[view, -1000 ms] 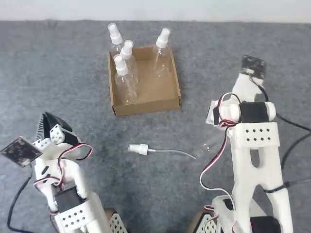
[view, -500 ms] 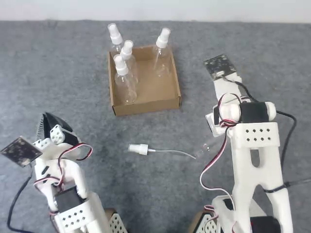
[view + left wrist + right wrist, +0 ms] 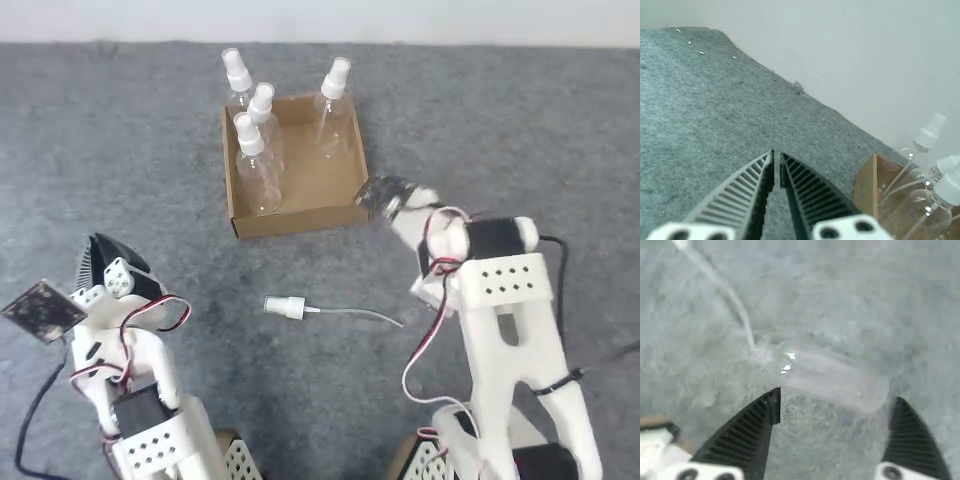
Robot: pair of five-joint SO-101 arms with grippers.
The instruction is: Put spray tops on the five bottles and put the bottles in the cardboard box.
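Observation:
A loose spray top lies on the grey carpet, its thin tube trailing toward the right arm. My right gripper is open and points down at a clear uncapped bottle. The bottle lies on its side just past the fingertips, with the tube running away from its neck. The cardboard box stands at the back. Several bottles with spray tops stand in it or at its back edge. My left gripper is shut, holds nothing, and hangs near the front left.
Grey carpet covers the table up to a white wall at the back. The right arm's wrist board hangs just beside the box's front right corner. Cables loop around both arm bases.
The right arm has shifted slightly left and down, its wrist turning mostly in place, over the lying bottle. The left arm has not moved.

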